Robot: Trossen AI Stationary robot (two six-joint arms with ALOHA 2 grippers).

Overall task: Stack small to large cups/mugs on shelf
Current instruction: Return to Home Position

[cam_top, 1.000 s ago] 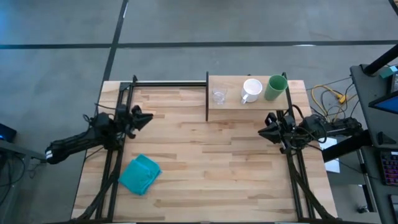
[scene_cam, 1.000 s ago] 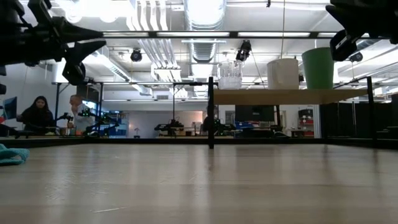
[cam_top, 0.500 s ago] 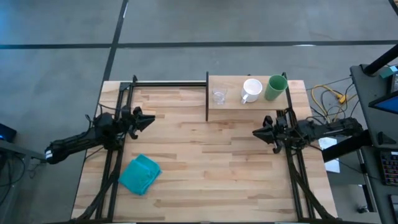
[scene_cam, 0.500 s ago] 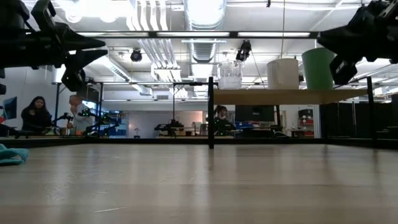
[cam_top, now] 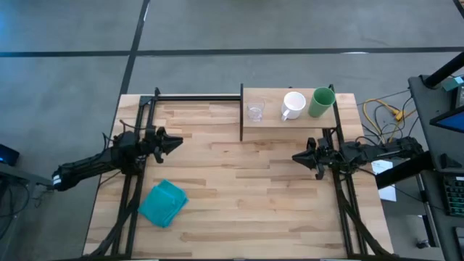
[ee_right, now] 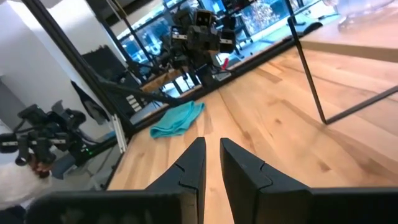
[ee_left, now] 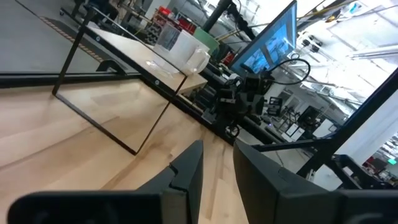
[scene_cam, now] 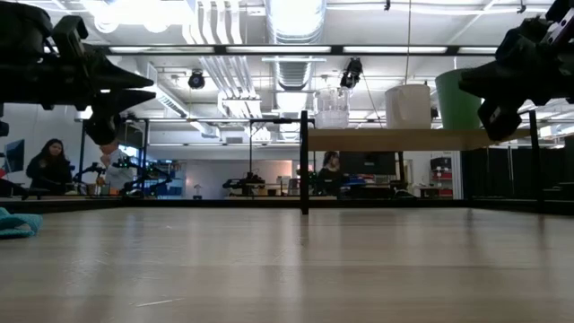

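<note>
The light-wood shelf (cam_top: 290, 117) stands at the table's far right on thin black posts. On it, in a row from left to right, stand the clear glass tumbler (cam_top: 254, 112), the white handled mug (cam_top: 293, 105) and the green cup (cam_top: 321, 102), each on its base. They also show in the low view: the tumbler (scene_cam: 332, 106), the mug (scene_cam: 408, 105) and the cup (scene_cam: 456, 99). My left gripper (cam_top: 176, 143) hovers over the table's left side, partly open and empty. My right gripper (cam_top: 296, 156) hovers just in front of the shelf, shut and empty.
A crumpled teal cloth (cam_top: 163, 203) lies near the table's front left. A black frame rail (cam_top: 196, 97) runs along the far edge left of the shelf. Bare wood lies between the two grippers. People sit in the room beyond the table (scene_cam: 56, 161).
My right gripper has gone toward the table's left and come down a little, in front of the shelf. My left gripper has gone slightly toward the table's right and down. The three vessels have stayed where they were.
</note>
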